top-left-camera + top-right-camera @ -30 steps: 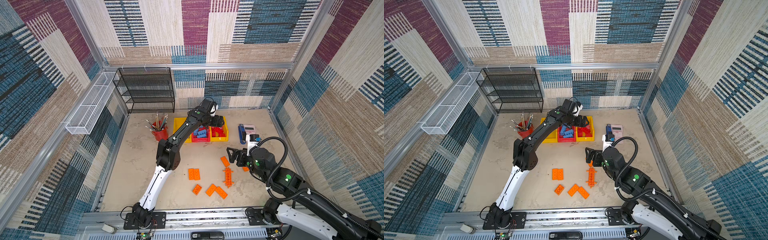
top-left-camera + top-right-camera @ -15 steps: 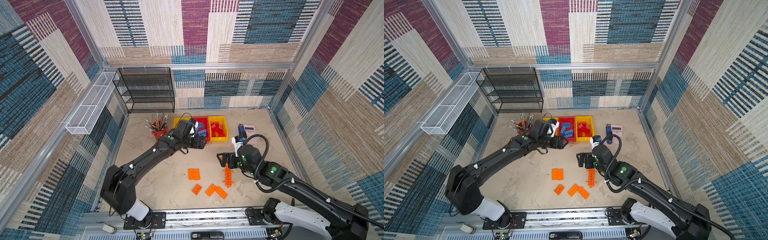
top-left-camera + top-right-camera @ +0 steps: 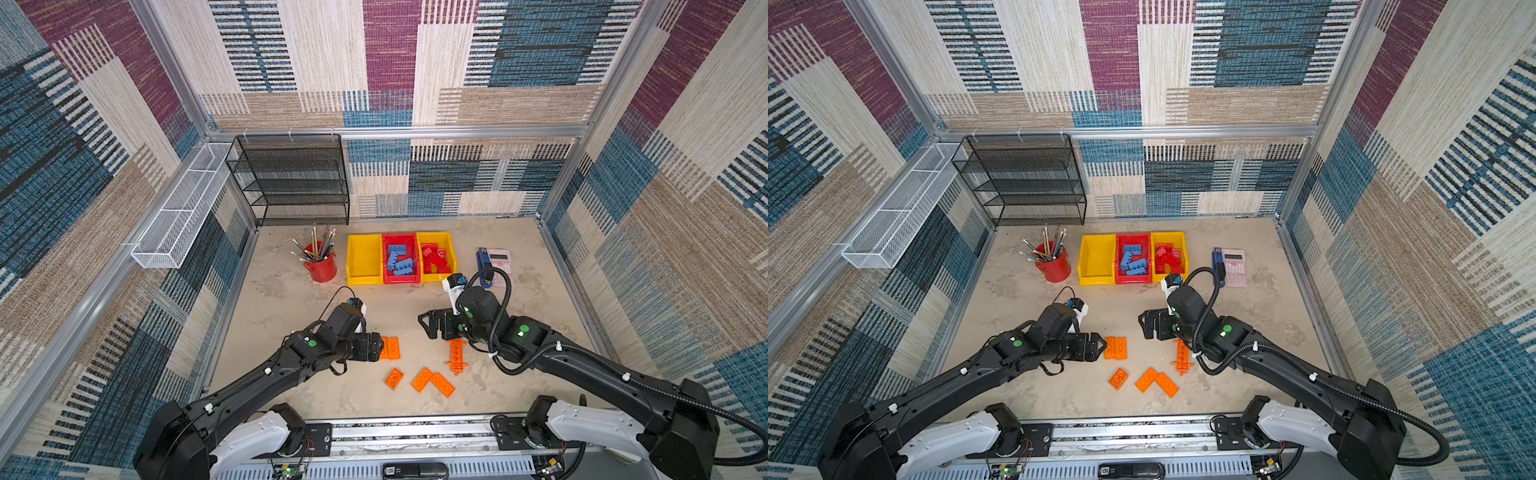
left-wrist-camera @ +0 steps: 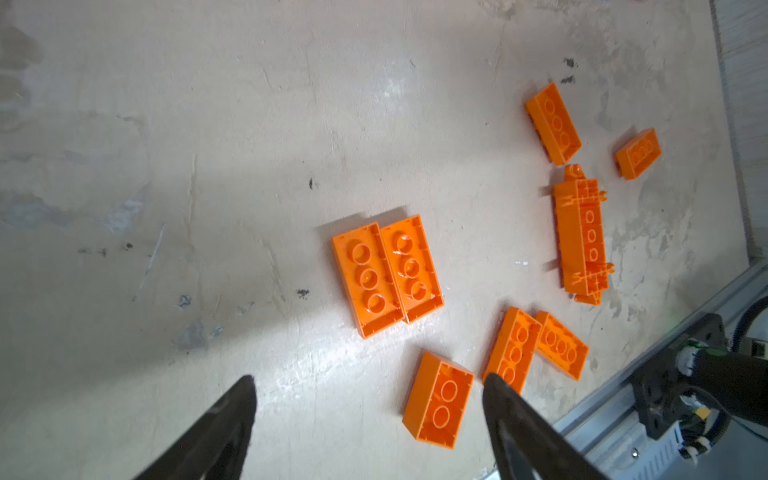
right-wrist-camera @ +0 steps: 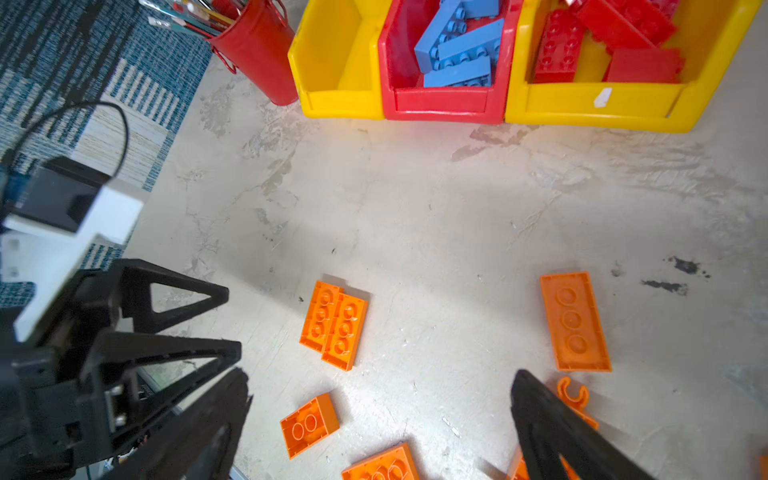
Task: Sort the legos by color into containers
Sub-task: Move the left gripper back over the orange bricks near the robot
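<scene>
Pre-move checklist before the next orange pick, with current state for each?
1. Left gripper open and empty: ok.
2. Right gripper open and empty: ok.
3. Left yellow bin free for orange: ok, it is empty.
4. Blue bricks in red bin, red bricks in right yellow bin: ok.
5. Orange pair by the left gripper easy to take one at a time: not ok, the two lie side by side, touching.
6. Grippers apart from each other: ok, bare table shows between them in both top views.
</scene>
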Controlling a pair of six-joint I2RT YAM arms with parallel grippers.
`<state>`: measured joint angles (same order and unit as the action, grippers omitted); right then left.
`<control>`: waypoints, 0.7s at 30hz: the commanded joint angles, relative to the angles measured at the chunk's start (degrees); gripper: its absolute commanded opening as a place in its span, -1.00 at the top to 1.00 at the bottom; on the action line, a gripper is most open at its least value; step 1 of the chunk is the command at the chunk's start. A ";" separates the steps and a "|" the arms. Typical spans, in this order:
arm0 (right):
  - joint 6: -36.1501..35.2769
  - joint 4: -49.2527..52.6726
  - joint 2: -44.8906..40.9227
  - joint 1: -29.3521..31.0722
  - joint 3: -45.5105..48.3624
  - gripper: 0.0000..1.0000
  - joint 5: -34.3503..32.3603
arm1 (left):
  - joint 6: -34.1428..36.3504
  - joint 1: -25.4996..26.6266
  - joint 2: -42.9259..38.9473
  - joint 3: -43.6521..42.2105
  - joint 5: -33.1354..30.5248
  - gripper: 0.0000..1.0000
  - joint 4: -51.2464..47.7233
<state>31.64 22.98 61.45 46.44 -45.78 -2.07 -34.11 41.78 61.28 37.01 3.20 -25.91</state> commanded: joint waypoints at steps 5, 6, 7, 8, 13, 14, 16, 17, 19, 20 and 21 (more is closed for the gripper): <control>1.40 0.44 -5.63 0.13 1.64 -0.99 -2.24 | -2.19 5.54 8.15 1.18 -5.55 -0.66 -1.14; 1.50 0.65 -6.26 0.07 1.94 -0.99 -2.48 | -2.15 6.42 9.42 1.83 -6.41 -0.66 -1.56; 1.50 0.88 -6.81 0.06 2.18 -0.99 -2.70 | -2.10 7.24 10.73 2.50 -7.03 -0.65 -2.12; 1.55 1.01 -7.35 0.07 2.42 -0.99 -2.96 | -2.12 8.05 12.05 3.09 -7.70 -0.64 -2.67; 1.76 1.15 -9.23 0.06 3.96 -0.99 -3.73 | -2.10 9.11 15.71 3.53 -8.77 -0.63 -2.43; 1.76 1.10 -9.57 0.06 4.18 -0.99 -3.77 | -2.03 9.15 16.21 3.51 -9.00 -0.63 -2.55; 1.78 1.27 -9.96 0.07 4.52 -0.99 -4.06 | -1.86 9.12 16.99 3.66 -9.09 -0.62 -2.63; 1.67 1.49 -10.20 0.06 4.65 -0.99 -4.36 | -1.88 9.16 17.51 3.66 -9.10 -0.62 -2.53; 1.63 1.68 -10.51 0.05 4.84 -0.99 -4.63 | -1.80 9.19 18.42 3.72 -8.96 -0.61 -2.24; 1.52 1.80 -10.63 0.11 4.90 -0.99 -4.90 | -1.75 9.12 18.88 3.75 -8.90 -0.61 -1.93; 1.47 1.93 -10.74 0.06 4.93 -0.99 -5.05 | -1.79 9.19 19.34 3.72 -8.83 -0.61 -1.56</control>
<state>32.91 24.75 51.09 46.44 -40.93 -5.76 -35.18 50.92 79.83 40.27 -4.58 -27.75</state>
